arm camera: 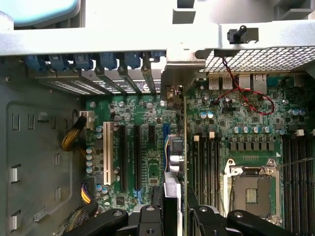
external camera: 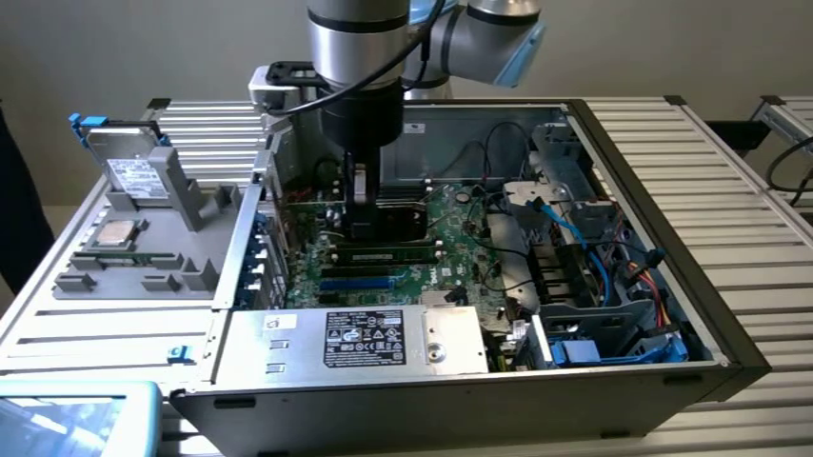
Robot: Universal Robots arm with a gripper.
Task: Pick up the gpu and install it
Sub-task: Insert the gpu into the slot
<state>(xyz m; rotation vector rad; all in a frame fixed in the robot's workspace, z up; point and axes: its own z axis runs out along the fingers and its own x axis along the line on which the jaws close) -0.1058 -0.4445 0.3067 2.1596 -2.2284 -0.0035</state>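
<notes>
The gpu (external camera: 362,219) hangs upright inside the open computer case (external camera: 711,324), low over the green motherboard (external camera: 426,252). My gripper (external camera: 361,176) is shut on its upper edge. In the wrist view the gpu (arm camera: 175,152) appears edge-on as a thin strip running away from my gripper (arm camera: 174,216), whose black fingers (arm camera: 150,216) press on either side of it. It is lined up along the expansion slots, beside a short blue slot (arm camera: 165,132) and well apart from the white slot (arm camera: 107,152). Whether its lower edge touches a slot is hidden.
Blue slot-cover latches (arm camera: 83,61) line the case's rear wall. A CPU socket (arm camera: 251,189), memory slots (arm camera: 209,157) and a red-black wire (arm camera: 246,93) lie beside the card. The power supply (external camera: 368,338) sits in front. Outside, a grey fixture (external camera: 140,257) holds a hard drive (external camera: 128,171).
</notes>
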